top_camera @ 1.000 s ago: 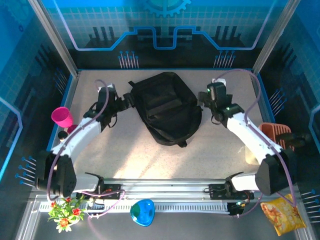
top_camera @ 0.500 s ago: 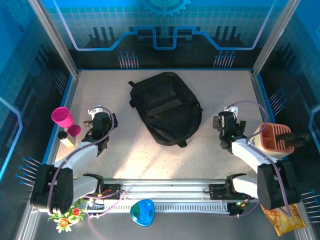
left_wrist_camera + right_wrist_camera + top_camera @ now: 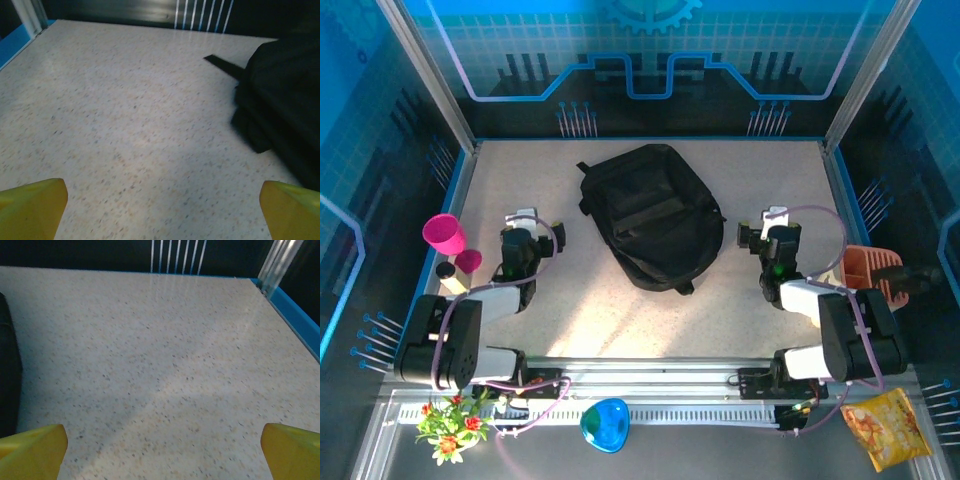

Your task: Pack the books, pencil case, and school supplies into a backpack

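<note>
The black backpack (image 3: pixel 650 215) lies flat and closed in the middle of the table, straps sticking out mainly at its far left corner and left side. My left gripper (image 3: pixel 525 222) rests left of it, open, with only bare table between its yellow fingertips (image 3: pixel 32 207); the backpack (image 3: pixel 285 100) lies ahead to the right, apart from them. My right gripper (image 3: pixel 770 222) sits right of the backpack, also open and empty, and the backpack's edge (image 3: pixel 7 370) shows at the left of the right wrist view. The books, pencil case and school supplies are out of view.
Two pink cups (image 3: pixel 445 235) and a small pale block (image 3: pixel 450 282) stand at the left wall. An orange holder (image 3: pixel 873 272) sits at the right edge. Below the rail lie a blue object (image 3: pixel 605 425), a snack bag (image 3: pixel 885 428) and flowers (image 3: pixel 450 420).
Both arms have drawn back from the backpack's sides toward the near edge over the last second. The backpack has not moved. Both grippers stayed open.
</note>
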`<state>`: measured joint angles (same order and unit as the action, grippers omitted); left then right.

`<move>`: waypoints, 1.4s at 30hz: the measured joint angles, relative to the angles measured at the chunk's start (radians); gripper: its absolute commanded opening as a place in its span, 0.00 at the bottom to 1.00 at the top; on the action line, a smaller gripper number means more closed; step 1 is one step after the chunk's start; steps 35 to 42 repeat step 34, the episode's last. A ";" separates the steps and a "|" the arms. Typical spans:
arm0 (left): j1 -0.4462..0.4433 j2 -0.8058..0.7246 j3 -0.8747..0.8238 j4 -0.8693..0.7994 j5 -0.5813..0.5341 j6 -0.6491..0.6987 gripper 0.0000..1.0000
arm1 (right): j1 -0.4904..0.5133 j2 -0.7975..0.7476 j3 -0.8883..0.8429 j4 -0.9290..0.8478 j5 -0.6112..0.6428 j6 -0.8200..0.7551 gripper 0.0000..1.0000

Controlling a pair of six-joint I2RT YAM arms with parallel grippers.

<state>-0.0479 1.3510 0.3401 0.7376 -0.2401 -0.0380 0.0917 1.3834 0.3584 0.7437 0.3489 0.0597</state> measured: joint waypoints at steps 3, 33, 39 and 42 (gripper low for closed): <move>0.016 0.056 -0.001 0.080 0.049 0.013 0.99 | -0.003 0.060 -0.020 0.085 -0.043 -0.001 1.00; 0.026 0.197 0.025 0.164 0.107 0.019 0.99 | 0.000 0.155 0.003 0.173 -0.099 -0.035 1.00; 0.026 0.197 0.026 0.165 0.107 0.019 0.99 | 0.000 0.155 0.003 0.173 -0.099 -0.035 1.00; 0.026 0.197 0.026 0.165 0.107 0.019 0.99 | 0.000 0.155 0.003 0.173 -0.099 -0.035 1.00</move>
